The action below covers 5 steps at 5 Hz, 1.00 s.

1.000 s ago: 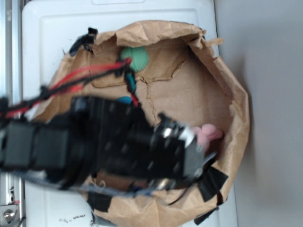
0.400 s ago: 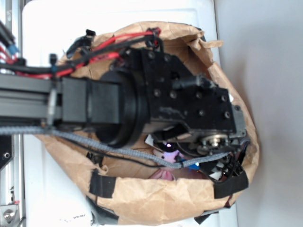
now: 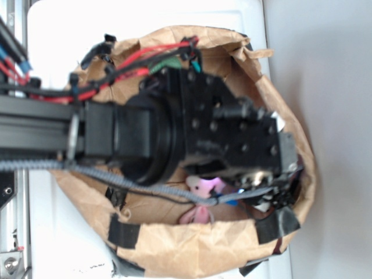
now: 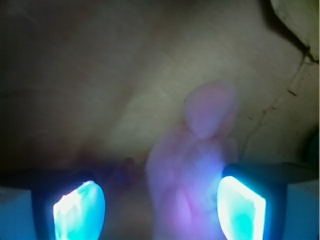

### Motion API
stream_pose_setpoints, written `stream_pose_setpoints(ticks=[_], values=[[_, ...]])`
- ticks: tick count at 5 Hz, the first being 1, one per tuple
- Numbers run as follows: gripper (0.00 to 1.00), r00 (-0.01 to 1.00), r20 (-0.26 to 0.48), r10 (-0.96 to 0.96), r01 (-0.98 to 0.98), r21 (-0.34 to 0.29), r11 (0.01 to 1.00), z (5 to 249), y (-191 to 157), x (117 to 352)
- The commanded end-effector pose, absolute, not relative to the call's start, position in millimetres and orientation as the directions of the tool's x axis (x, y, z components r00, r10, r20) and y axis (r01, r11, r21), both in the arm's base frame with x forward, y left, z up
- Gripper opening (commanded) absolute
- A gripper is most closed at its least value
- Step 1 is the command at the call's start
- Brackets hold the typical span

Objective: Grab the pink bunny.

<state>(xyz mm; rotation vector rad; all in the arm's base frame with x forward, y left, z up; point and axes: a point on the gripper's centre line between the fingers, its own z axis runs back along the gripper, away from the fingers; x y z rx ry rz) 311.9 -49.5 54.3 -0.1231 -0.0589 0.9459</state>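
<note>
Since a moment ago the gripper [image 4: 160, 210] has dropped lower into the paper bag [image 3: 192, 250] — jaws open, pink bunny [image 4: 192, 170] now between them, nearer the right pad, ready to squeeze.

The pink bunny [image 4: 192, 170] is a soft, pale pink plush, blurred in the wrist view, with one rounded lobe pointing up; from outside, the pink bunny [image 3: 203, 187] shows only partly, low inside the brown paper
</note>
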Motion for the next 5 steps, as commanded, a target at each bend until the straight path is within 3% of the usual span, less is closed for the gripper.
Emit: stream_pose_setpoints(ticks=[1,2,3,5], values=[[0.0,0.611,0.095,0.786,-0.778,-0.112,0.619,39.0,-44.7,297.5],[0.0,0.618,0.13,0.775,-0.766,-0.12,0.631,33.1,-45.4,290.0],[0.0,0.619,0.117,0.777,-0.763,-0.143,0.63,44.3,-46.3,287.8],[0.0,0.6,0.039,0.799,-0.773,-0.229,0.592,116.8,-41.6,289.2]])
